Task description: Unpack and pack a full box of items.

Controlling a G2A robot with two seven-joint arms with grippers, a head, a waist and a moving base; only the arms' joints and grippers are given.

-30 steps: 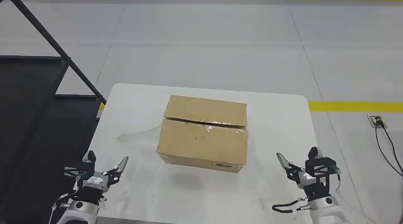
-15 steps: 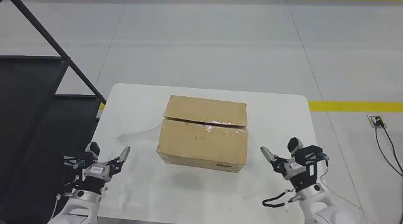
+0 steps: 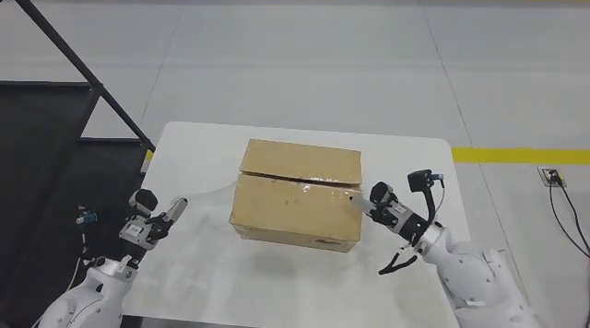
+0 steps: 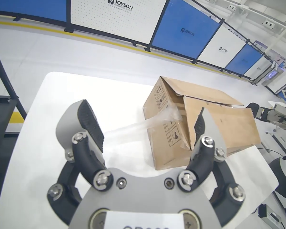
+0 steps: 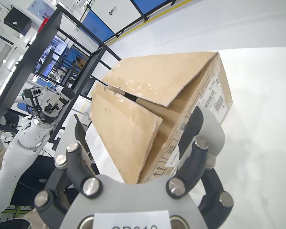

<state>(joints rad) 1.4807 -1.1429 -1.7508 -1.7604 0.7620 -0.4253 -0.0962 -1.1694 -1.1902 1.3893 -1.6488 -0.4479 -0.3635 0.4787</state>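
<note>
One cardboard box (image 3: pixel 297 195) on one table (image 3: pixel 198 158), left pincer (image 4: pixel 145 110), right pincer (image 5: pixel 137 117), both spread wide, empty

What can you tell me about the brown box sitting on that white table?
The cardboard box is plain brown, rectangular, resting flat on the white table. Its two top flaps are folded down but unsealed, a dark gap showing at the seam. A loose strip of clear tape trails from one end; printed symbols and labels mark both ends. The open right gripper sits close at the other end; contact is unclear.
</note>
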